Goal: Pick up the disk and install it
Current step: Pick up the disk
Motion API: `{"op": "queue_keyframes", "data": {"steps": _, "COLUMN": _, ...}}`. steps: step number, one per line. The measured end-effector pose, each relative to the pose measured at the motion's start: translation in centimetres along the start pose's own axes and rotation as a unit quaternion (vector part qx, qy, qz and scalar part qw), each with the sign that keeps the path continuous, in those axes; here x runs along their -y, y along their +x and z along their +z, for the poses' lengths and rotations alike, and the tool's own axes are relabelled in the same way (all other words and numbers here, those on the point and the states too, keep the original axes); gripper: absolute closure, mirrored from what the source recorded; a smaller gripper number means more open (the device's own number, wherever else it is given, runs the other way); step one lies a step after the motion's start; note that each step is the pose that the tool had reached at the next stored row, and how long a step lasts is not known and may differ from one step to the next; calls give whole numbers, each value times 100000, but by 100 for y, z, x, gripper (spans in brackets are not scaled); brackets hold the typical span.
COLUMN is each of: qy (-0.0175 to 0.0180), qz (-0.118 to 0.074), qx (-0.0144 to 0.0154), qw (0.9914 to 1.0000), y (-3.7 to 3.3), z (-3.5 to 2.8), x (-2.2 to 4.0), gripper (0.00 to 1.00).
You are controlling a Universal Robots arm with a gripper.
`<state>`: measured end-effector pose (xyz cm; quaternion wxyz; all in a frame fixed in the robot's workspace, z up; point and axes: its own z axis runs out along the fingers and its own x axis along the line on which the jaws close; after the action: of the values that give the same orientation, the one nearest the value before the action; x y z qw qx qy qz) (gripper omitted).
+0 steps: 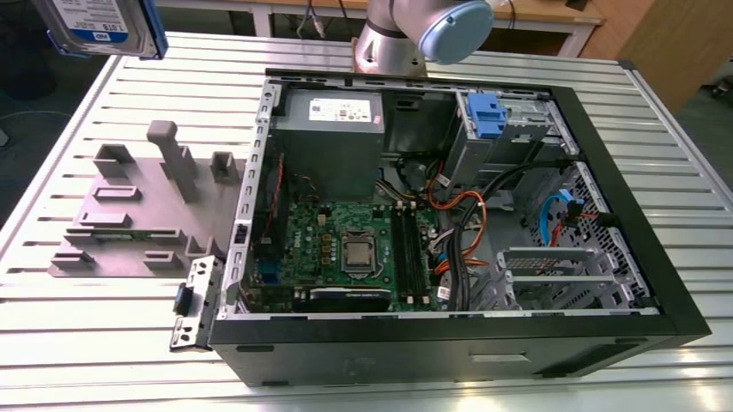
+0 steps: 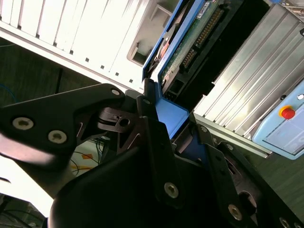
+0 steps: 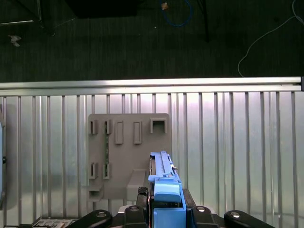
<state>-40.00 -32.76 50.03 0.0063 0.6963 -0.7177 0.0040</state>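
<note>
The disk (image 1: 98, 26), silver with a white-and-blue label and a blue rail, hangs high above the table's far corner at the exterior view's left. In the first wrist view the disk (image 3: 163, 178) stands on edge between my black fingers, blue rail towards the camera, over the grey holder plate (image 3: 128, 156). My gripper (image 3: 166, 205) is shut on it. In the second wrist view the disk's (image 2: 190, 47) green circuit-board side and blue rail show, clamped in the gripper (image 2: 173, 130).
An open black computer case (image 1: 458, 215) lies on the slatted metal table (image 1: 103, 343), with a grey power-supply box (image 1: 330, 137), motherboard (image 1: 343, 249), cables and a drive bay with a blue clip (image 1: 487, 116). The grey holder plate (image 1: 132, 215) sits beside the case at the exterior view's left.
</note>
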Motion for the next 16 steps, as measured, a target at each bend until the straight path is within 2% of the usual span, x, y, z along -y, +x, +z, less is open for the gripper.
{"op": "queue_keyframes", "data": {"steps": 5, "qy": 0, "qz": 8, "qx": 2, "qw": 100000, "y": 44, "z": 1, "x": 0, "gripper": 64}}
{"op": "queue_keyframes", "data": {"steps": 10, "qy": 4, "qz": 10, "qx": 5, "qw": 100000, "y": 157, "z": 3, "x": 12, "gripper": 64}}
{"op": "queue_keyframes", "data": {"steps": 16, "qy": -14, "qz": 8, "qx": 243, "qw": 100000, "y": 172, "z": 3, "x": 182, "gripper": 64}}
